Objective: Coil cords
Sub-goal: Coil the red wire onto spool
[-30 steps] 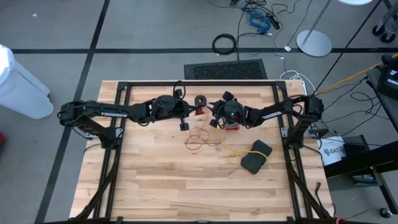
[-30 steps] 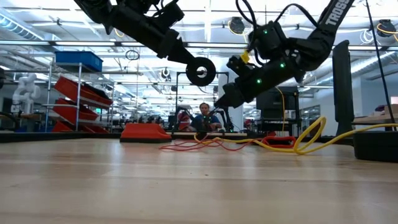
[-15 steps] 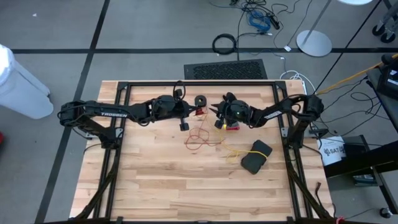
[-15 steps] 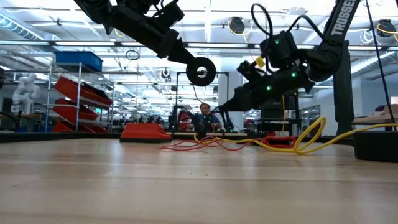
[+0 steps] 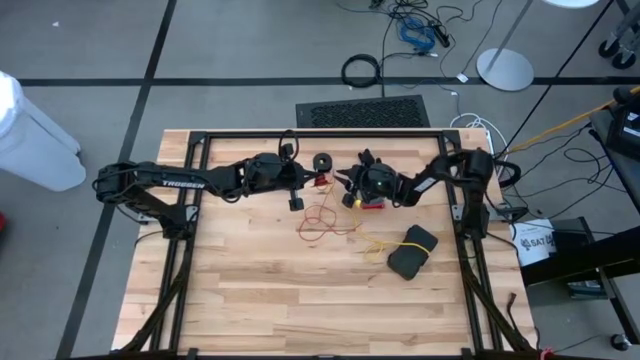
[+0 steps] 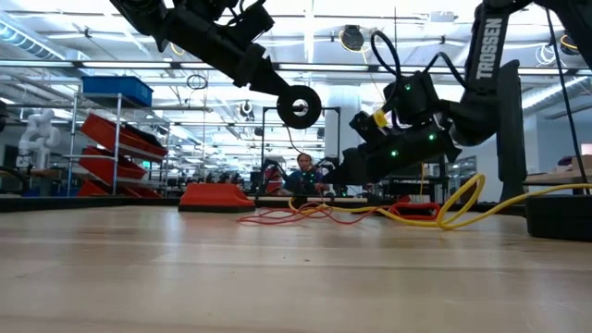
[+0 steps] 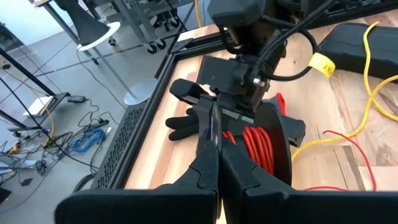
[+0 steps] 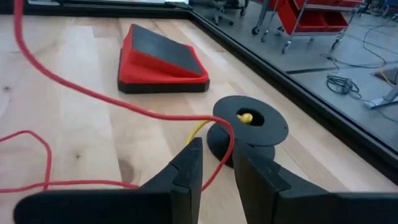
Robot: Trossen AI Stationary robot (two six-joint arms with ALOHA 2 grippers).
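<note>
You can read "TROSSEN" on both arms. Your left gripper is clenched on the red cord's reel. Your right gripper is parted around the red cord, with the yellow cord's reel just ahead.

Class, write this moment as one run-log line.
left gripper: shut on red cord reel | right gripper: open around red cord | yellow reel: on table

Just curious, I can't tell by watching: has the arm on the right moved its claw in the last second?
Yes. In the overhead view the right gripper stays near the red wedge, but its elbow has swung toward the table's middle.
</note>
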